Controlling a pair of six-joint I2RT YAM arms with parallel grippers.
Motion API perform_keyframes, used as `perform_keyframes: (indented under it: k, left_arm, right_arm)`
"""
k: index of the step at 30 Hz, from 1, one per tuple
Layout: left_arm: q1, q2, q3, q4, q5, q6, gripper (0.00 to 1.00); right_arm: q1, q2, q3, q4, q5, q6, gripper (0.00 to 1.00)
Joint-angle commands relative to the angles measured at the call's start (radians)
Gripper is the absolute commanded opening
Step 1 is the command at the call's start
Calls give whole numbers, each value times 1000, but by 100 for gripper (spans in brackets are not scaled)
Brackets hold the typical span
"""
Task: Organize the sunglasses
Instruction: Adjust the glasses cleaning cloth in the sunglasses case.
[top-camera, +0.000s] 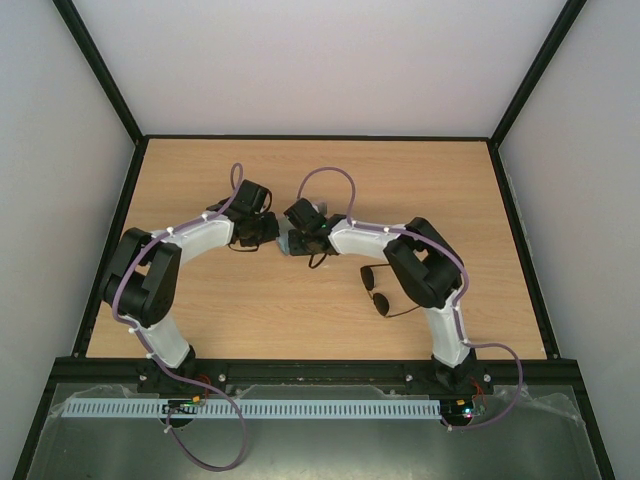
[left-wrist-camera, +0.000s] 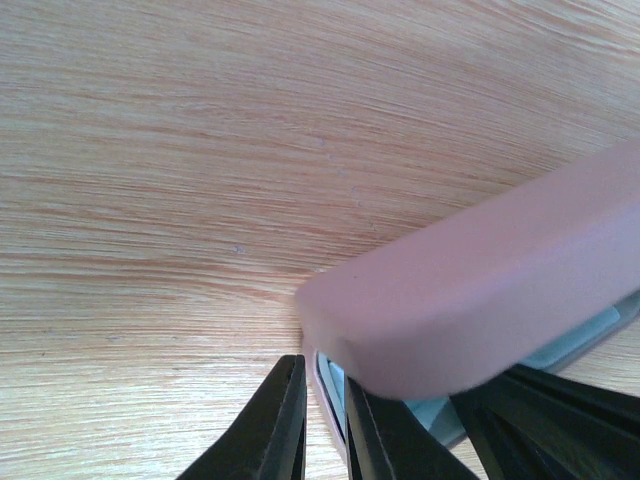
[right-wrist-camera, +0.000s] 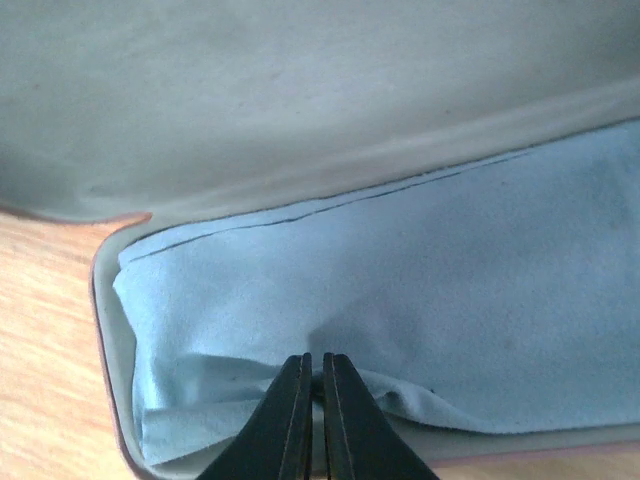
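Note:
The sunglasses (top-camera: 380, 302), thin dark wire frame with two dark round lenses, lie open on the wooden table just left of my right arm's elbow, away from both grippers. The pink case (left-wrist-camera: 470, 300) sits open mid-table between the two grippers, mostly hidden in the top view (top-camera: 286, 242). My left gripper (left-wrist-camera: 325, 420) is shut on the case's end rim, one finger inside and one outside. The light blue cloth (right-wrist-camera: 400, 290) lies inside the case on the grey lining (right-wrist-camera: 250, 100). My right gripper (right-wrist-camera: 313, 392) is shut on a fold of the cloth.
The wooden table (top-camera: 200, 180) is bounded by a black frame and white walls. Both arms bend inward and their grippers (top-camera: 266, 232) (top-camera: 297, 240) meet at the table's middle. A cable tray (top-camera: 250, 408) runs along the near edge.

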Motion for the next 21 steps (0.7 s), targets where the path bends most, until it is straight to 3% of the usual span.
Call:
perform_keyframes:
  k: [1,3,6,21]
  left_arm:
    - [6,-12,-14,7,12,2,14]
    - [5,-19,-20,8,12,-1,14]
    - [3,-30,-26,3,10,-1,14]
    - [-45,-106,-22,-44,-9,-11,14]
  right_arm:
    - [25,-68,-80,-27,11,20,6]
    - [34,-85,-94,-25,16,50,7]
    - [39,-111,-99,-38,31,53,19]
    - [23,-262,-108,-126,93,41,22]
